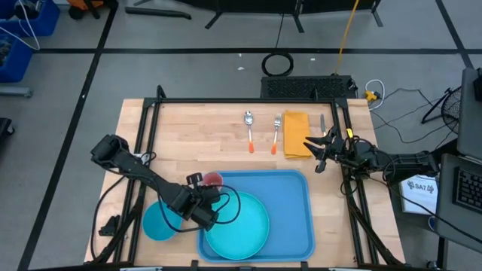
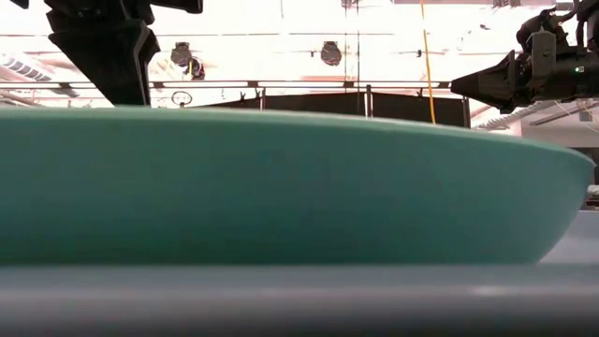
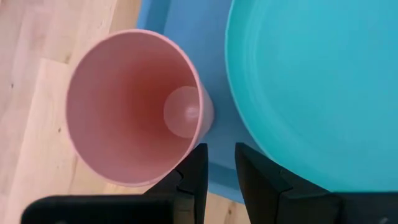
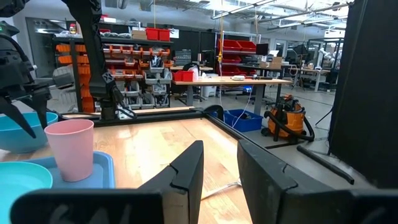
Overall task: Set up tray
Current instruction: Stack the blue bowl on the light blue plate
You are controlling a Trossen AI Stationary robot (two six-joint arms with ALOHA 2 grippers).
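Observation:
The light-blue tray [image 1: 290, 207] lies at the table's near middle. The round teal plate [image 1: 237, 224] rests on its left half and fills the low view [image 2: 281, 187]. A pink cup [image 1: 214, 179] [image 3: 134, 106] [image 4: 71, 149] stands upright on the tray's far-left corner. My left gripper [image 1: 194, 181] [image 3: 221, 165] [image 4: 25, 112] is open just left of the cup, clear of it. My right gripper [image 1: 315, 154] [image 4: 221, 162] [image 2: 468, 86] hovers open beside the yellow napkin [image 1: 295, 134] at the table's right.
A small blue bowl [image 1: 157, 220] [image 4: 22, 134] sits on the wood left of the tray. A spoon [image 1: 248, 128] and a fork [image 1: 276, 134], both orange-handled, lie on the far middle beside the napkin. The tray's right half is bare.

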